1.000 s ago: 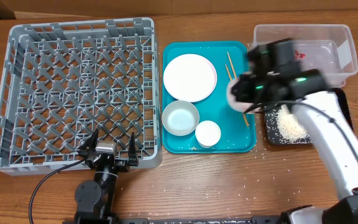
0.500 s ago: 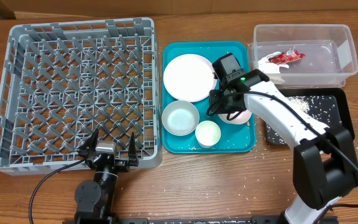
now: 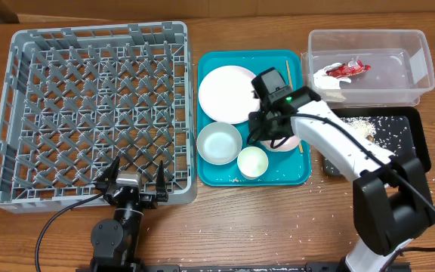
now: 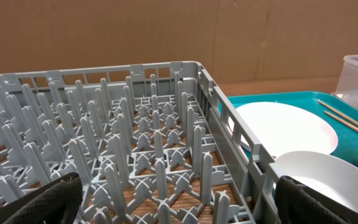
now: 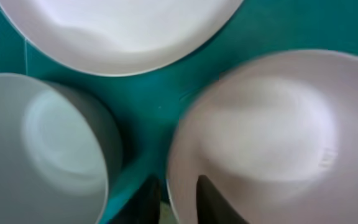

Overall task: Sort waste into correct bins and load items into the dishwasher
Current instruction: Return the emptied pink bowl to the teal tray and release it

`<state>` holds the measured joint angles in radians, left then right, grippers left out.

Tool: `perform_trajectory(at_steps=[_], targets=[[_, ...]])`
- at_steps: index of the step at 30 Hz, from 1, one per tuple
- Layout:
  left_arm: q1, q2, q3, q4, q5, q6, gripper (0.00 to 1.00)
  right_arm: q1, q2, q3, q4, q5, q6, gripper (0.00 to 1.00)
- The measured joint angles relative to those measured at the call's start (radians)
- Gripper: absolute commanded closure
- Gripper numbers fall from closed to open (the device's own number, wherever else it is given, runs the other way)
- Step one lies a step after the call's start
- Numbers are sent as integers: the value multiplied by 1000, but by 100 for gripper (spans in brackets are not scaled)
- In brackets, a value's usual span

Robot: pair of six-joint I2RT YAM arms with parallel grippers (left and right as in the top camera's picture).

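Jaws opening on the bowl (image 5: 260, 124), rack well across the table

Jaws of the right gripper (image 5: 179, 202) were opening on that bowl's rim, one finger inside the lip and one outside, low over the teal tray (image 3: 291, 174). Whether the bowl's foot had cleared the tray could not be told. A thin rim pinch seemed likely to let the bowl swing or slip. The sound course was to grip it again, raise it straight, hold it level, and only then carry it leftward to the dish rack (image 3: 100, 32), lowering it between the pegs rather than dropping it.

Close neighbours crowded the lift. The plate (image 3: 230, 93) lay just beside, and the second bowl (image 3: 218, 142) and the cup (image 3: 252, 162) sat near on the rack side, so a low sweep would probably knock them. The chopsticks (image 3: 286, 69) lay partly under the arm. Beyond, the clear tub (image 3: 368, 32) held the wrapper (image 3: 346, 69), and rice (image 3: 359, 123) lay in the black tray (image 3: 421, 143). The left gripper (image 3: 137, 170) rested with jaws spread wide at the rack's near wall, well apart from the tray
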<state>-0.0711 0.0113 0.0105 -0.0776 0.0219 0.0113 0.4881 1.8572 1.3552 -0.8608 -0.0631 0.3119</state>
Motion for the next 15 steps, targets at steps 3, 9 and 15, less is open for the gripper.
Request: perform_trajectory(at_steps=[3, 9, 15], targets=[[0, 0, 0, 0, 0, 0, 0, 9, 0, 0, -3, -9, 2, 69], [0, 0, 0, 0, 0, 0, 0, -11, 5, 132, -152, -45, 8, 62], [0, 0, 0, 0, 0, 0, 0, -43, 6, 405, -373, -85, 23, 59]])
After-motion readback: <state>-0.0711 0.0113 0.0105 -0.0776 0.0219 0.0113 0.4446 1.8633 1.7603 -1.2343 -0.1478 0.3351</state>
